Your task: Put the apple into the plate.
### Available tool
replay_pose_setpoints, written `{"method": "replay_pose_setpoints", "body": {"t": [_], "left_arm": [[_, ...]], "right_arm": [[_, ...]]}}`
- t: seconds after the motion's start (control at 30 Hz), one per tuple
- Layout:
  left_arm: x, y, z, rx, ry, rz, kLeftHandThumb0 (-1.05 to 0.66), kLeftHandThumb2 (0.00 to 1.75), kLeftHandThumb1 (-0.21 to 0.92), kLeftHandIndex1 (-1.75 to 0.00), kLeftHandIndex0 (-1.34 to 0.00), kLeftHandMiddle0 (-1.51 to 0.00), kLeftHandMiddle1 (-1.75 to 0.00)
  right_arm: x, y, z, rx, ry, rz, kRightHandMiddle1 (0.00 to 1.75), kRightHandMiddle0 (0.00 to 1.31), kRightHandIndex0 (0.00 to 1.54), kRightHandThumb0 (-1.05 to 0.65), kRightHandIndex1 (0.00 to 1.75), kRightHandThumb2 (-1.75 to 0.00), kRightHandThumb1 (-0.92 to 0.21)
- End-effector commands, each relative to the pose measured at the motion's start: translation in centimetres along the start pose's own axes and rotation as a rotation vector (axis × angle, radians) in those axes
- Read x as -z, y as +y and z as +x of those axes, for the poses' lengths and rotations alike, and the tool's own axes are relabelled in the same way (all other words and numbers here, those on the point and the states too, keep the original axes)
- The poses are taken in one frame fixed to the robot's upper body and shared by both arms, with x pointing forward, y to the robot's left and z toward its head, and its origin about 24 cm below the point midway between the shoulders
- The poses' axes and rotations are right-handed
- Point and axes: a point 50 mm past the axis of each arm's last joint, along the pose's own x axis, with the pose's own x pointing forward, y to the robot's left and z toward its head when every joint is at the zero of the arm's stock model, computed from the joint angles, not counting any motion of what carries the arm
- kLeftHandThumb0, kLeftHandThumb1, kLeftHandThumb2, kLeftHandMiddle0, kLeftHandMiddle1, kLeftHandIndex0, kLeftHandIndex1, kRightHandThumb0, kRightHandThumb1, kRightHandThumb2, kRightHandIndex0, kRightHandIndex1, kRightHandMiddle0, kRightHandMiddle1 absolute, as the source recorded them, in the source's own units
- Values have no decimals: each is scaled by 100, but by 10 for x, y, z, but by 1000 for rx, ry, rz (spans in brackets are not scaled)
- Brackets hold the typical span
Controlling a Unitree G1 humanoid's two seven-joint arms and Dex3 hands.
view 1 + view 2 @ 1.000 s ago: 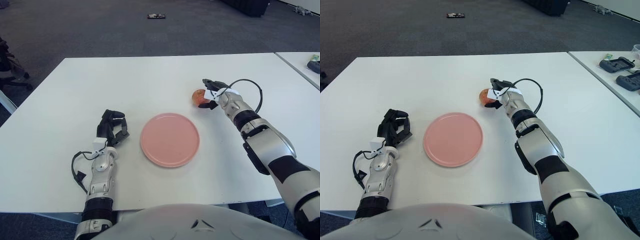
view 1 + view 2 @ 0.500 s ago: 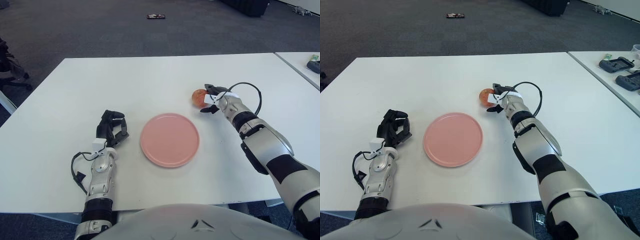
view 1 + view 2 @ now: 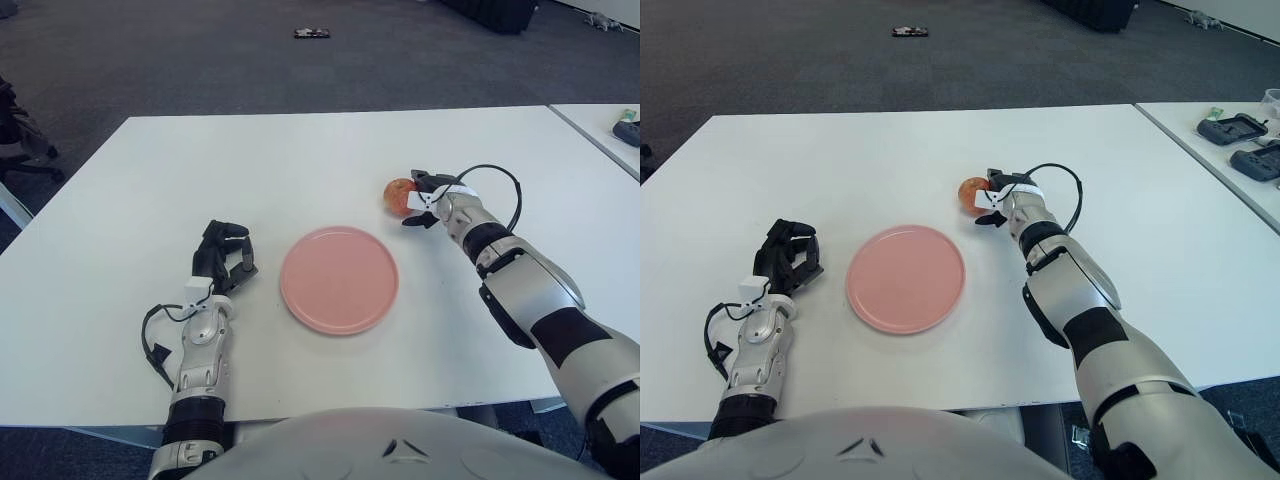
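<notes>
Since a moment ago our right hand (image 3: 432, 197) has slid a little to the right and lost its hold on the apple (image 3: 398, 193), which has stayed in the same spot. The big white counter (image 3: 300, 160) holds everything. The pink plate (image 3: 339, 279) lies flat in the middle, near us, and has nothing on it. Our left hand (image 3: 222, 262) shows to the left of the plate with its fingers curled in, holding nothing. The apple sits on the counter to the right of the plate and a bit farther back, apart from it. Our right hand is just beside the apple, on its right, with the dark fingers (image 3: 993, 179) spread wide by the apple's side and not wrapped around it. So we think we are at the grabbing step. Next we need to close the fingers round the apple, lift it, and carry it left and toward us to the plate.
</notes>
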Motion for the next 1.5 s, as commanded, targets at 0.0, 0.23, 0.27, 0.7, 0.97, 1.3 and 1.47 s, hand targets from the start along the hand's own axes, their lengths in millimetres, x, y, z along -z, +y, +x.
{"method": "replay_pose_setpoints", "body": {"t": [0.0, 0.23, 0.27, 0.7, 0.97, 1.3, 1.47], "left_arm": [[20, 5, -10, -23, 110, 17, -41, 102, 56, -175, -42, -68, -168], [20, 5, -10, -27, 112, 13, -41, 102, 56, -175, -42, -68, -168], [20, 5, -10, -28, 112, 12, -41, 102, 56, -175, -42, -68, -168], [20, 4, -11, -28, 110, -7, -41, 103, 55, -175, -43, -67, -170], [20, 5, -11, -29, 105, -5, -41, 104, 54, -175, -43, -68, -171], [21, 6, -9, -34, 112, -9, -41, 104, 54, -175, -43, -67, -171], [21, 6, -8, -31, 110, -10, -41, 103, 55, -175, -43, -67, -170]], "right_arm": [[-10, 10, 0, -52, -16, -33, 0, 0, 0, -94, 0, -74, -60], [-16, 10, 1, -41, -30, -88, 0, 0, 0, -91, 0, -80, -56], [-17, 10, 1, -38, -34, -101, 0, 0, 0, -90, 0, -81, -55], [-34, -1, 1, 12, -93, -237, 0, 0, 0, -85, 0, -89, -48], [-33, -2, 1, 66, -89, -236, 0, 0, 0, -86, 0, -89, -46], [-35, -10, -1, 230, -104, -127, 0, 0, 0, -90, 0, -81, -45], [-37, -14, -2, 300, -110, -68, 0, 0, 0, -91, 0, -79, -43]]}}
